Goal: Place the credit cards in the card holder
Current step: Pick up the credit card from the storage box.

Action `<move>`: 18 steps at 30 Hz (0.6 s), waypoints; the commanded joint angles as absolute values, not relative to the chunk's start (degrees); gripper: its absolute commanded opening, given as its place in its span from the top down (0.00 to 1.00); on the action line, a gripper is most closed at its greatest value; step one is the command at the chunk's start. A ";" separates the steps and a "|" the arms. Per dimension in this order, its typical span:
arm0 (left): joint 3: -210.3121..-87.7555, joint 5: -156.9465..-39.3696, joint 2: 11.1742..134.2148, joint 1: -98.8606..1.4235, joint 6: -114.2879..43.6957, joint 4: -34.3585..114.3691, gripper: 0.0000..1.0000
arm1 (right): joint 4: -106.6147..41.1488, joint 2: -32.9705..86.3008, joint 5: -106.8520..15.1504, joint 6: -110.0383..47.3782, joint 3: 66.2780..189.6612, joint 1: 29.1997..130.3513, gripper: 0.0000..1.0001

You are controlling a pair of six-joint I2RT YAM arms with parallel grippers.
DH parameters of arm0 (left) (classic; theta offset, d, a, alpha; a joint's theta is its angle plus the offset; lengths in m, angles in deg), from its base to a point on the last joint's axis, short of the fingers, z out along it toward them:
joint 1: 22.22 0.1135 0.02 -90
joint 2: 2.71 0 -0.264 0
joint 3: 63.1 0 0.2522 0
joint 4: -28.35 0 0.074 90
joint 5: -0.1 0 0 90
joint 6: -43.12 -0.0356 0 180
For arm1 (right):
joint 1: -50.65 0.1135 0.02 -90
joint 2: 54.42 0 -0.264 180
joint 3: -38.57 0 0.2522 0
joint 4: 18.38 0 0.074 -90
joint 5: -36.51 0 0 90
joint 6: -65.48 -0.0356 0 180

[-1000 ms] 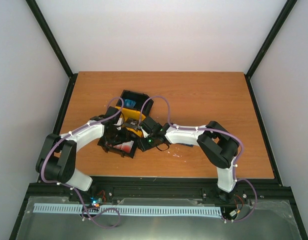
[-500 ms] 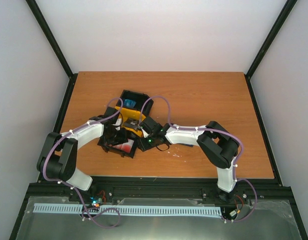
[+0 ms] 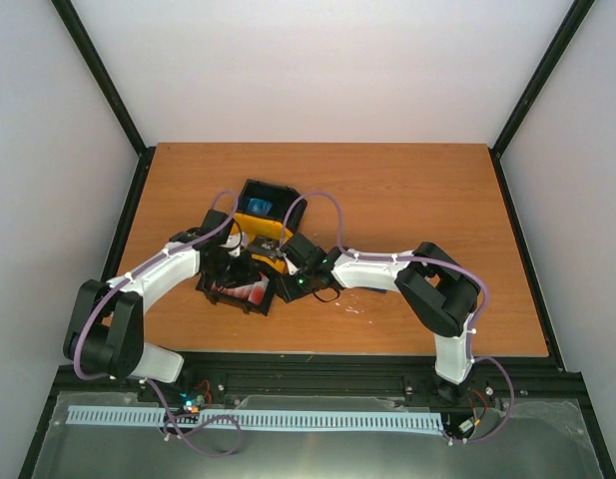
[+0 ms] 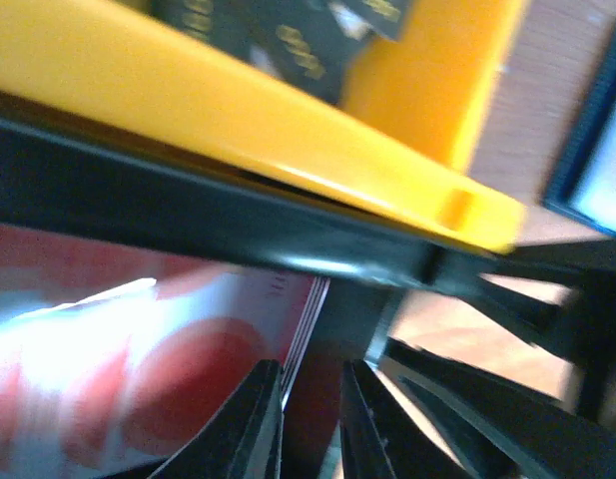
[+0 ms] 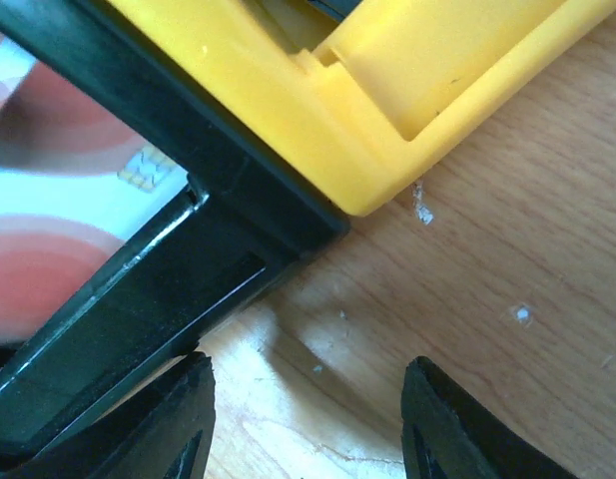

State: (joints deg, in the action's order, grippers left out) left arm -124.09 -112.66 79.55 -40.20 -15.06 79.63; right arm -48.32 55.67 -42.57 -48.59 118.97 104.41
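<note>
crowding the middle of the wooden table (image 3: 417, 200) are three plastic bins in a slanted row: the near black bin (image 3: 238, 303), the yellow bin (image 3: 271, 232) behind it, and the far black bin (image 3: 280, 192). the credit cards (image 3: 251, 291) lie flat in the near black bin. they are glossy and thin, red with white patches, and one shows a small gold chip. the black wall of the bin and the smooth yellow rim stand just beyond them in both wrist views.

the left gripper (image 4: 309, 424) is down inside this bin. its two dark fingers stand close to each other, with the thin edge of the cards between them; if they really press the cards i cannot tell. this edge runs away from the fingers toward the bin wall, but the long axis of the cards is not clear.

the right gripper (image 5: 308, 429) hangs outside the corner of the bin, over bare wood with small white specks, fingers spread wide and holding nothing. the card holder (image 3: 256, 207), blue, lies on the table to the right of the bins, well apart from the cards.
</note>
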 commanded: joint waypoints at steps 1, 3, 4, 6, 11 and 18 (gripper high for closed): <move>-123.57 -123.59 78.01 -41.60 -15.15 81.50 0.81 | -45.78 57.56 -41.93 -50.88 117.45 105.34 0.48; -123.29 -124.10 77.57 -41.64 -15.15 81.36 0.81 | -45.76 57.69 -41.94 -50.89 117.42 105.40 0.48; -123.11 -124.54 77.52 -41.64 -15.24 81.33 0.81 | -45.74 57.65 -41.92 -50.88 117.46 105.40 0.48; -122.94 -124.56 77.59 -41.63 -15.30 81.36 0.81 | -45.67 57.76 -42.03 -50.96 117.43 105.36 0.48; -122.50 -122.23 78.46 -41.64 -15.85 81.64 0.80 | -45.78 57.91 -42.13 -50.91 117.63 105.49 0.48; -123.66 -117.92 78.14 -41.64 -15.59 82.07 0.81 | -45.96 58.01 -42.47 -50.90 117.80 105.47 0.48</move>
State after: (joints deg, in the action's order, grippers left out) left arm -122.53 -120.92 78.43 -41.35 -15.08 80.94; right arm -45.79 55.89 -42.22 -50.45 118.59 104.54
